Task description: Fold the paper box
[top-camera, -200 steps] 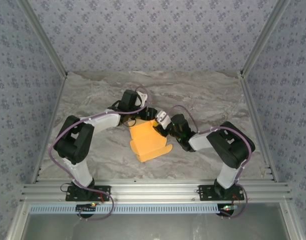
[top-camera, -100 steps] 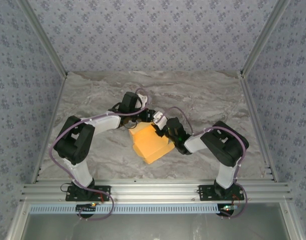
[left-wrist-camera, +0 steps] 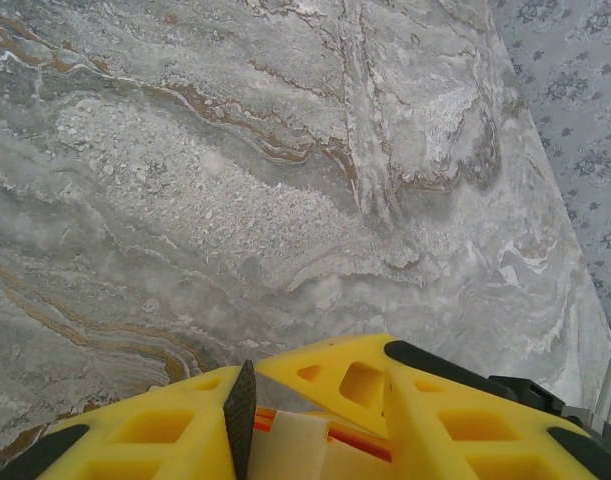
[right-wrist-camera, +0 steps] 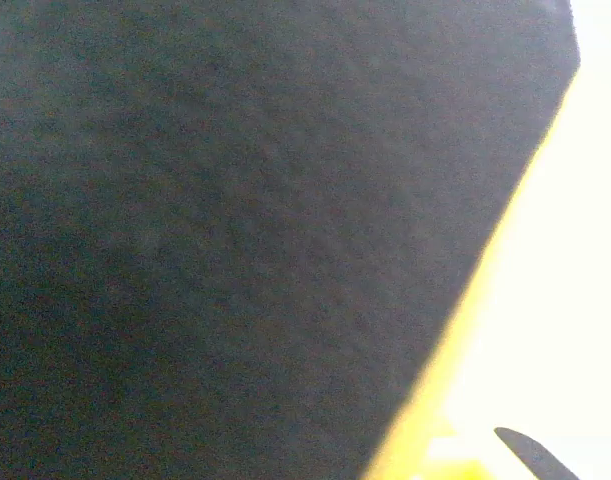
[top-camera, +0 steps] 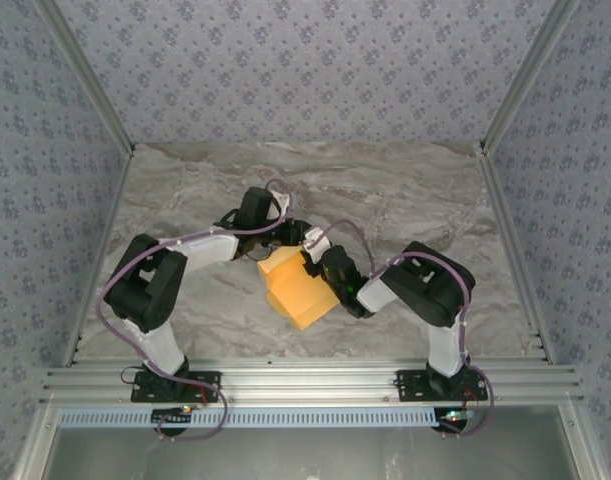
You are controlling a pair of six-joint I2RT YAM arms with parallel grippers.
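The paper box (top-camera: 301, 290) is yellow-orange cardboard, lying partly folded on the marble table between the two arms. My left gripper (top-camera: 278, 243) sits at its far edge. In the left wrist view its yellow fingers (left-wrist-camera: 165, 430) stand apart at the tips of the left gripper (left-wrist-camera: 255, 372), with a cream and orange edge of the paper box (left-wrist-camera: 305, 440) between them. My right gripper (top-camera: 316, 262) presses against the box's far right side. The right wrist view is dark and very close up, with a bright yellow surface of the paper box (right-wrist-camera: 575, 300) at the right, and the dark tip of one finger shows at the bottom right.
The marble table (top-camera: 405, 200) stretches out behind and to both sides of the box. Patterned walls close it in at the back and sides, with metal rails (top-camera: 505, 240) along the edges. An aluminium frame (top-camera: 305, 380) runs along the near edge.
The right arm has swung left against the box, and the flap that stuck out at its lower right is now folded in. The box looks more compact. The left arm has hardly moved.
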